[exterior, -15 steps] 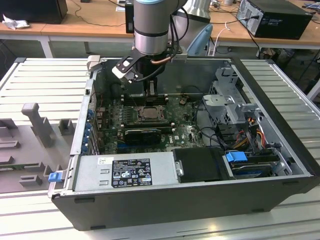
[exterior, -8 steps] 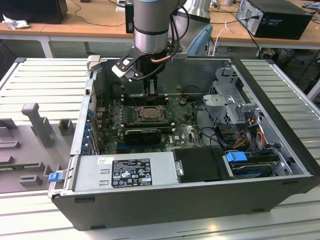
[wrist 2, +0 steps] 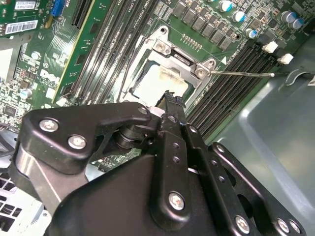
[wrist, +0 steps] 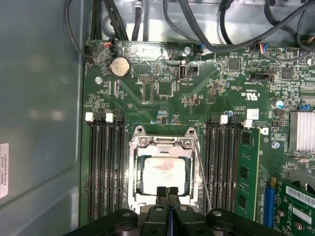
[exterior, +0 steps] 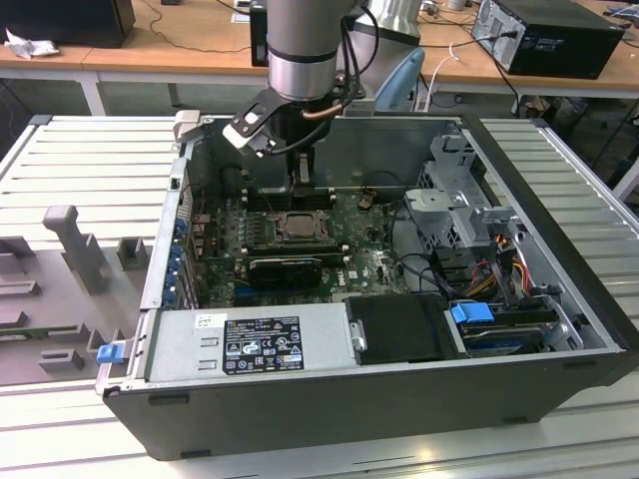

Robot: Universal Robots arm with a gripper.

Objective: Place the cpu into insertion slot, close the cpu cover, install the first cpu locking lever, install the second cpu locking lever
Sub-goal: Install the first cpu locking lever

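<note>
The cpu (wrist: 160, 173) lies flat in the insertion slot (wrist: 134, 172), its pale face showing through the square cut-out of the cpu cover (wrist: 162, 143), which lies down over it. One thin wire locking lever (wrist: 203, 172) slants along the socket's side; in the second wrist view this lever (wrist 2: 243, 74) sticks out past the memory slots. My gripper (wrist: 167, 192) is shut with nothing between its fingers, its tips just over the socket's edge beside the cpu (wrist 2: 160, 83). In the exterior view the gripper (exterior: 303, 190) hangs inside the case above the socket (exterior: 298, 228).
Long black memory slots (wrist: 106, 167) flank the socket on both sides. Cables (wrist: 206, 29) run along the board's far edge. A power supply (exterior: 250, 344) and drive cage (exterior: 459, 215) fill the case's other parts. The case wall (wrist: 39, 123) stands close by.
</note>
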